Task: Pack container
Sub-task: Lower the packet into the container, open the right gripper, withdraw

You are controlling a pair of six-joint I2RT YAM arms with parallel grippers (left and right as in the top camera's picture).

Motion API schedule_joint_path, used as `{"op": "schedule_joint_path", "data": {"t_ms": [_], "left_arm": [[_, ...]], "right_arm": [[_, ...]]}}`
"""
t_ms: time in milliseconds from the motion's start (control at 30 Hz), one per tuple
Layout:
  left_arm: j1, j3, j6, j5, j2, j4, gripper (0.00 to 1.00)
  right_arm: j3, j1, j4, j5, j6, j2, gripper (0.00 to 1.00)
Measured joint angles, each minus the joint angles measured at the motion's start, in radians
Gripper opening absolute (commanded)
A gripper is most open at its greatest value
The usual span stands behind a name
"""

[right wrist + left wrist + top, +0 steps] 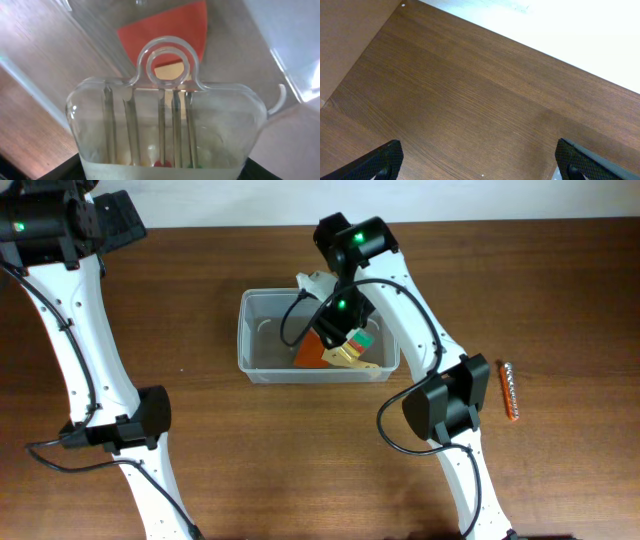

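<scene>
The clear plastic container (pixel 262 370) stands at the table's middle. An orange flat piece (pixel 310 352) lies inside it, and it also shows in the right wrist view (pixel 192 25). My right gripper (pixel 340 318) hangs over the container's right half. It is opening around a clear pack of small screwdrivers (pixel 165 120) with a round hanging loop. The pack (pixel 357 348) tilts down into the container. The container's rim (pixel 295 75) shows beside the pack. My left gripper (pixel 480 165) is open and empty over bare wood at the far left (pixel 110 225).
An orange bit holder with metal bits (pixel 510 392) lies on the table to the right of the container. The right arm's elbow (pixel 445 405) stands between it and the container. The table's far edge runs along the top.
</scene>
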Motion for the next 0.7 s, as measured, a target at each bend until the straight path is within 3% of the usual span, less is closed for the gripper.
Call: {"op": "schedule_joint_path", "data": {"t_ms": [367, 700], "left_arm": [[0.0, 0.0, 0.0, 0.0, 0.0, 0.0, 0.99], [0.0, 0.0, 0.0, 0.0, 0.0, 0.0, 0.99]], "right_arm": [[-0.208, 0.0, 0.175, -0.001, -0.006, -0.001, 0.72], [-0.278, 0.0, 0.221, -0.007, -0.009, -0.001, 0.95]]}}
